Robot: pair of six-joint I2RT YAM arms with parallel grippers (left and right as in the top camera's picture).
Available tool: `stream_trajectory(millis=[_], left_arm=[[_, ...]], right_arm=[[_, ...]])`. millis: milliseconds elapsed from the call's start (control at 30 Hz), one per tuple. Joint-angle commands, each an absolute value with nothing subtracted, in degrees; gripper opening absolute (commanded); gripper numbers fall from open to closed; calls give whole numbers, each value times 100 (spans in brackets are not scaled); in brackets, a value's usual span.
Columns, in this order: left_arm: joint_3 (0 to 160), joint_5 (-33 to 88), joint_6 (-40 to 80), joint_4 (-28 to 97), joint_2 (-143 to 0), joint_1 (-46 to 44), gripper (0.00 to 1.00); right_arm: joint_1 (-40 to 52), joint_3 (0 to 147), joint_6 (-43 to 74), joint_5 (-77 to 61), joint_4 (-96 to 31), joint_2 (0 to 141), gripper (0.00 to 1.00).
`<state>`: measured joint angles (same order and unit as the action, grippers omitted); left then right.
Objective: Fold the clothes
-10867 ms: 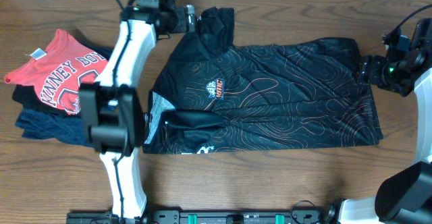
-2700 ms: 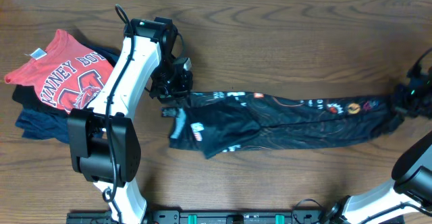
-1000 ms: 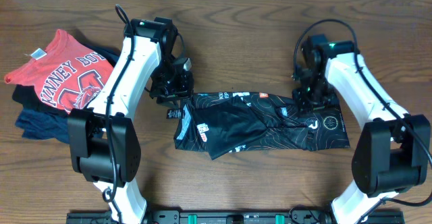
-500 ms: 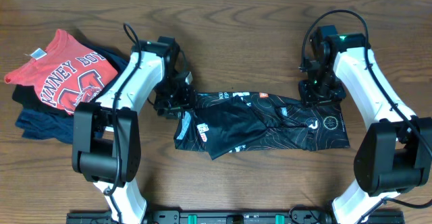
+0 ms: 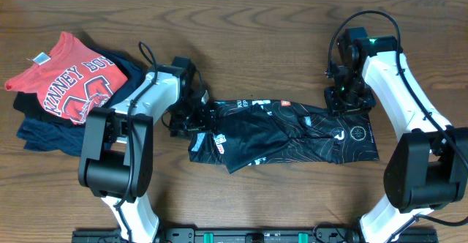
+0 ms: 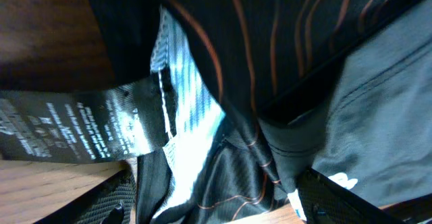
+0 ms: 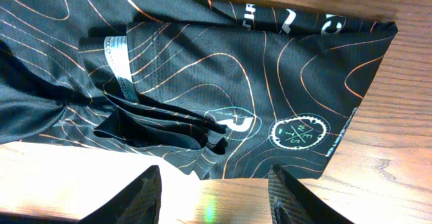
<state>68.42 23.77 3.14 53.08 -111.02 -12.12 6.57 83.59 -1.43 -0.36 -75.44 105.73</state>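
Note:
The black jersey (image 5: 292, 133) with thin orange contour lines lies folded into a short strip at the table's middle. My left gripper (image 5: 197, 117) is at its left end. In the left wrist view its fingers (image 6: 216, 200) are wide open, with bunched jersey fabric (image 6: 283, 82), a white mesh edge and a care label (image 6: 67, 133) between and above them. My right gripper (image 5: 342, 100) is over the upper edge of the jersey's right part. In the right wrist view it (image 7: 212, 190) is open and empty over bare wood, just off the jersey (image 7: 202, 69).
A red T-shirt with white letters (image 5: 62, 78) lies on a navy shirt (image 5: 44, 137) at the far left. The wooden table (image 5: 263, 38) runs around the jersey on all sides.
The jersey went from spread flat to a long strip, then its right end was folded over. In the last second my left gripper moved down onto the jersey's left end and my right gripper drew back.

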Motion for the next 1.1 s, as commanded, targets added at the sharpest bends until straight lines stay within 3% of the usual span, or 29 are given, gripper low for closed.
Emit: stream_trajectory(millis=[0, 200, 233, 300, 367, 400, 433, 833, 1067], left_arm=[[6748, 2405, 325, 5256, -11273, -1313, 80], [6748, 2556, 327, 5098, -11603, -1667, 80], [6748, 2556, 327, 5081, -11671, -1726, 76], [6748, 2554, 327, 5085, -11736, -1824, 55], [6751, 2552, 327, 5089, -11730, -1863, 21], [6761, 2550, 327, 5111, -11710, -1861, 10], [6790, 2532, 325, 5157, -11701, -1835, 6], [8353, 1337, 462, 7094, -11251, -585, 6], [9515, 1850, 781, 7966, -11227, -106, 6]], right_arm=[[622, 8442, -43, -1, -7546, 10521, 49], [622, 8442, -40, -1, -7557, 10521, 49], [622, 8442, -43, -1, -7566, 10521, 49], [622, 8442, -43, -1, -7577, 10521, 49], [622, 8442, -43, -1, -7572, 10521, 49], [622, 8442, -40, -1, -7570, 10521, 49], [622, 8442, -40, -1, -7566, 10521, 49], [591, 8442, -43, -1, -7566, 10521, 49], [591, 8442, -47, 3, -7575, 10521, 49]])
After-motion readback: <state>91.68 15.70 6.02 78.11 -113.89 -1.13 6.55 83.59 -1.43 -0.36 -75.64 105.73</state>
